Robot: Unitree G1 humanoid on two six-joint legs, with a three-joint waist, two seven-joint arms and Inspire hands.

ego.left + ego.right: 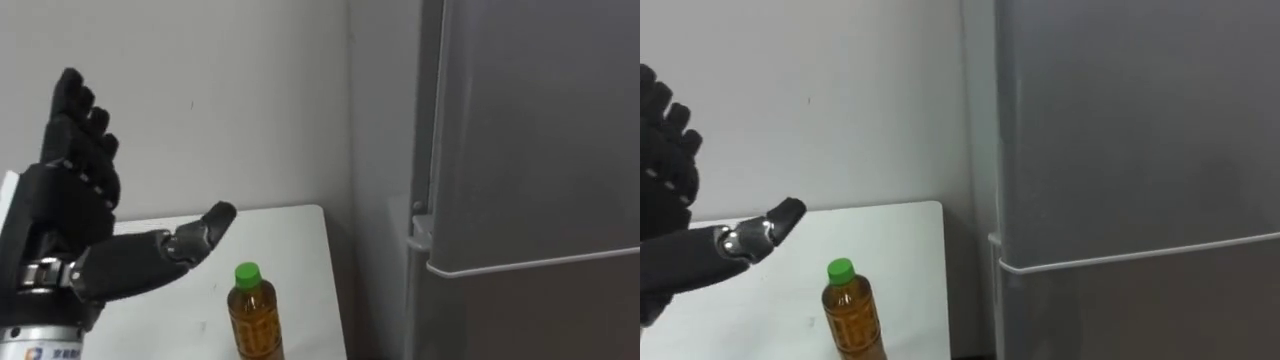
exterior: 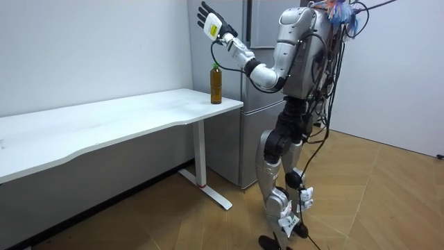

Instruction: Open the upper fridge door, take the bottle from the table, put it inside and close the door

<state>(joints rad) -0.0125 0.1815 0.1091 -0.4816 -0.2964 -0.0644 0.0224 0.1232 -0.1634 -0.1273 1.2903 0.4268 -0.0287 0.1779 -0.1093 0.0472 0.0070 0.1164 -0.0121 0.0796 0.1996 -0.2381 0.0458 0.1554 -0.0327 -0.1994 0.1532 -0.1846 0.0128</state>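
A bottle (image 1: 253,315) of amber liquid with a green cap stands upright on the white table (image 1: 290,235), close to the table's right end. My left hand (image 1: 80,200) is raised above and to the left of the bottle, open, fingers straight up and thumb pointing toward the bottle, touching nothing. The grey fridge (image 1: 530,150) stands just right of the table with both doors shut; the seam between upper and lower door runs low in the eye views. In the room view I stand facing the fridge (image 2: 253,139), with the left hand (image 2: 211,24) held high over the bottle (image 2: 216,83).
The long white table (image 2: 104,125) runs along the wall toward the room view's left. A narrow gap separates its end from the fridge. Wooden floor lies behind me.
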